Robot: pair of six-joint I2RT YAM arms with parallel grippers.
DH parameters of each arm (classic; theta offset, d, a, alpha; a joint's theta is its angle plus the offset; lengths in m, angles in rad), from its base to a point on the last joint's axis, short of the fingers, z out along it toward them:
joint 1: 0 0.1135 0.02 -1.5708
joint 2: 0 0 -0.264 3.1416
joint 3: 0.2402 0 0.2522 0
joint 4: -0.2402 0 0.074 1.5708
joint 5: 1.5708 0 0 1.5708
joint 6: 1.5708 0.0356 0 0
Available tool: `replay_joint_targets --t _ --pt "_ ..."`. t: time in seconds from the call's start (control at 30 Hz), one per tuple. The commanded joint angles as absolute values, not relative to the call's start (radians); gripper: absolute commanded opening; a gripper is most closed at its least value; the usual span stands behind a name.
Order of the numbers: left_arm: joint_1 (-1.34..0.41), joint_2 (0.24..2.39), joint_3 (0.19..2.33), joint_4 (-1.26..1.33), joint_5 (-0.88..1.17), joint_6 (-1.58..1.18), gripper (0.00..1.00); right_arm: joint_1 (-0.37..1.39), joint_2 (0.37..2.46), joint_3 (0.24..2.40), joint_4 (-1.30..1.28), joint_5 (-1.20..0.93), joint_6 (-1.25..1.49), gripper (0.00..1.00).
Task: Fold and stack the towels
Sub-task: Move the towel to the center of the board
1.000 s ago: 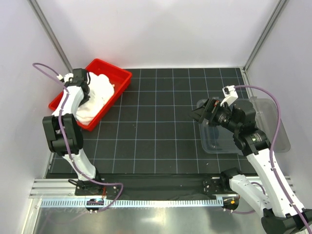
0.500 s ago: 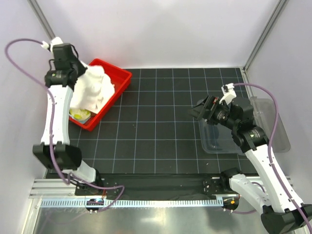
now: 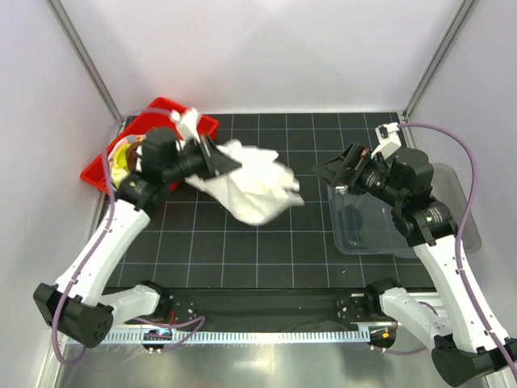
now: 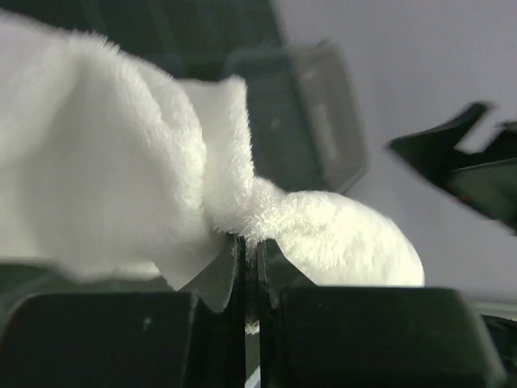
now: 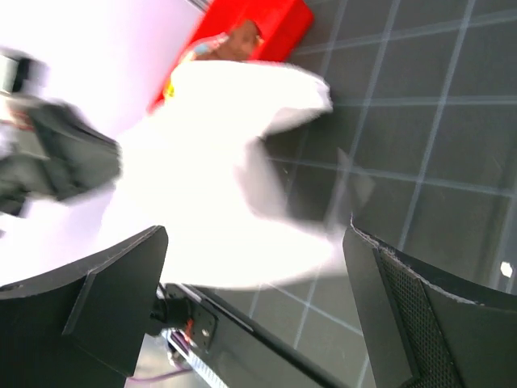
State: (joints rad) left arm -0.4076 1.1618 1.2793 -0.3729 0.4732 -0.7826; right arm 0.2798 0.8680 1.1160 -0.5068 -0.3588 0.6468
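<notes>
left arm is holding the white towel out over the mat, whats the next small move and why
Probably lower the white towel onto the black mat. The left gripper is shut on one edge, the cloth hangs bunched over the mat, clear of the red tray, and it cannot be folded until it lies flat. The right gripper is open and free to help.

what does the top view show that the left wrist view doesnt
Only the top view: the red tray with more towels in it, and the whole white towel held out over the mat, outside the tray. Only the left wrist view: a close look at the left gripper, its jaws pinched shut on a fold of that towel. Both: the white towel and the dark gridded mat.
</notes>
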Motion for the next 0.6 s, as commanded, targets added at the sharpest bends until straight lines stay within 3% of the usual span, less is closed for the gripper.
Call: replay_joint_targets --t 0.0,0.13,0.2,0.37,0.57 --pt "-0.411 1.092 0.974 -0.410 0.433 -0.801 0.02 0.285 0.851 1.063 -0.600 -0.351 0.617 0.98" --pt "-0.422 1.065 0.738 -0.400 0.416 -0.804 0.15 0.285 0.851 0.947 -0.606 -0.359 0.618 0.94" --pt "-0.423 1.042 0.704 -0.408 0.414 -0.795 0.29 0.287 0.880 0.917 -0.575 -0.359 0.620 0.92" --pt "-0.423 0.999 0.823 -0.590 0.212 -0.724 0.61 0.322 1.012 0.891 -0.476 -0.307 0.652 0.85" --pt "-0.350 1.081 1.018 -0.778 -0.228 -0.676 0.73 0.526 1.357 1.084 -0.330 -0.196 0.543 0.83"
